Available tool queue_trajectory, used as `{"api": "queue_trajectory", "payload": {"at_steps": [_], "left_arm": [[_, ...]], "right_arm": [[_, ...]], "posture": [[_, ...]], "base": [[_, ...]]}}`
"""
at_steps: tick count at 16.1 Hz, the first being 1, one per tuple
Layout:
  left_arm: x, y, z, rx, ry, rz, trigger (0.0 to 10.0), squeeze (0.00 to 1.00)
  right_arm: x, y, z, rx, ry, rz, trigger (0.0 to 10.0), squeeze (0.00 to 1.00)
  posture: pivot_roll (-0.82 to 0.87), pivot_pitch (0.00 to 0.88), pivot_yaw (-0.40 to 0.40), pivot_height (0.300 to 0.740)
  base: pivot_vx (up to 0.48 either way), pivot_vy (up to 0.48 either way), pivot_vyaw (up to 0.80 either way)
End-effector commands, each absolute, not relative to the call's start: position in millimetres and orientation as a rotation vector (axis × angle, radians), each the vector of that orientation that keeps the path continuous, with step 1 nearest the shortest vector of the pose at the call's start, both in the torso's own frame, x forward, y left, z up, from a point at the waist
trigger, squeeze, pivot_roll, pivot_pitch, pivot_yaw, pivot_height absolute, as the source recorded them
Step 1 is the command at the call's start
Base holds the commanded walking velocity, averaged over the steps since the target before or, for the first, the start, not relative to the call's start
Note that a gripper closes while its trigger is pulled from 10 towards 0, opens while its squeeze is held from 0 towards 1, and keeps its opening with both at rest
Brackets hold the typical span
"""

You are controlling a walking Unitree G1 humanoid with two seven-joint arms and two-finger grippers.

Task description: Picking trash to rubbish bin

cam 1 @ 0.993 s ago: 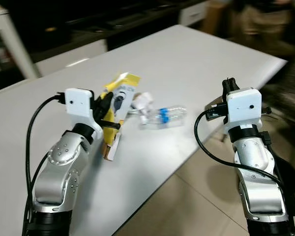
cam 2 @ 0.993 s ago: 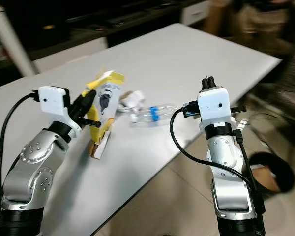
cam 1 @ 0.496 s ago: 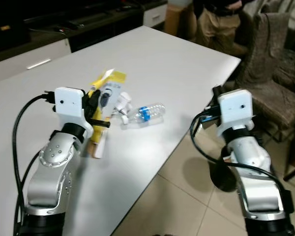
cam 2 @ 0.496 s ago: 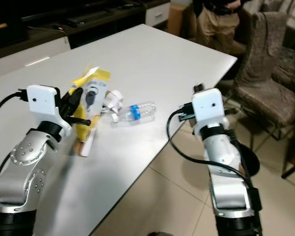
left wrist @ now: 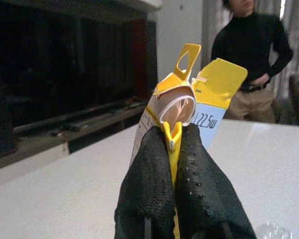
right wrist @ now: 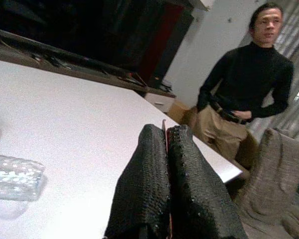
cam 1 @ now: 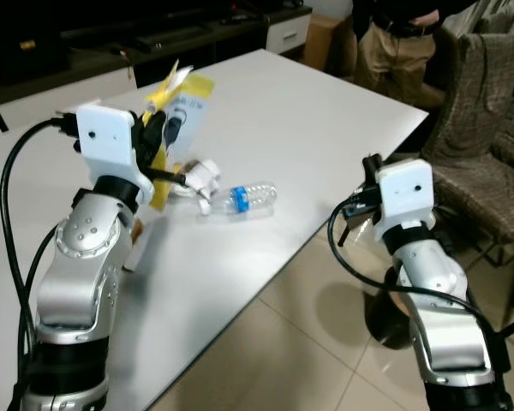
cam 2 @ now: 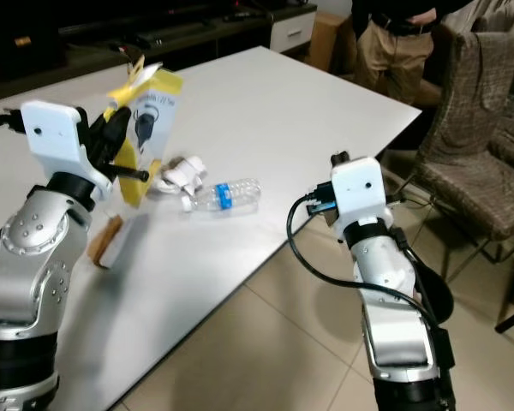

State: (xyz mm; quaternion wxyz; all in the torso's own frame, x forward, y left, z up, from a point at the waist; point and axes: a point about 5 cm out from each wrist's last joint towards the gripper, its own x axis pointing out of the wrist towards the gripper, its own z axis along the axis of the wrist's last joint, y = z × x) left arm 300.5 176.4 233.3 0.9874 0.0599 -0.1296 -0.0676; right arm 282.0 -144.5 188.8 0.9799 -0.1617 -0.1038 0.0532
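My left gripper (left wrist: 172, 135) is shut on a yellow and white packet (cam 1: 178, 101), held upright in the air above the white table (cam 1: 325, 111). Just past it on the table lie a crumpled white wrapper (cam 1: 202, 174) and a clear plastic bottle with a blue label (cam 1: 240, 197). A brown and white scrap (cam 2: 107, 240) lies flat near my left arm. My right gripper (right wrist: 165, 133) is shut, raised off the table's right edge over the floor. A dark round bin (cam 2: 434, 295) stands on the floor, mostly hidden behind my right arm.
A person (right wrist: 241, 94) in a black top stands beyond the table's far corner. A brown fabric chair (cam 1: 488, 137) stands at the right by the table. Tiled floor (cam 1: 300, 342) lies open between my arms. Dark low cabinets (cam 1: 154, 38) line the back wall.
My left gripper has raised the yellow packet off the table; the brown and white scrap stays lying there. The camera has turned, bringing the chair and the person into view.
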Motion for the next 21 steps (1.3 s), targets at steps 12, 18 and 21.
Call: {"api": "queue_trajectory", "payload": {"at_steps": [12, 18, 21], "left_arm": [[303.6, 152.6, 232.0, 0.061, -0.242, -0.241, 10.0, 0.0], [298.1, 151.1, 164.0, 0.09, 0.006, -0.291, 10.0, 0.0], [286.9, 146.5, 125.2, 0.076, 0.116, -0.363, 10.0, 0.0]], "right_arm": [[275.1, -151.8, 193.1, -0.339, -0.224, 0.077, 10.0, 0.0], [264.3, -158.5, 138.9, -0.354, 0.021, 0.073, 10.0, 0.0], [253.2, -167.1, 86.4, -0.32, 0.267, 0.062, 10.0, 0.0]], "posture": [[-0.08, 0.0, -0.013, 0.74], [-0.09, 0.0, 0.006, 0.74], [-0.08, 0.0, 0.002, 0.74]], "base": [[0.0, -0.333, 0.0], [0.0, 0.387, 0.0], [0.0, 0.0, 0.0]]}}
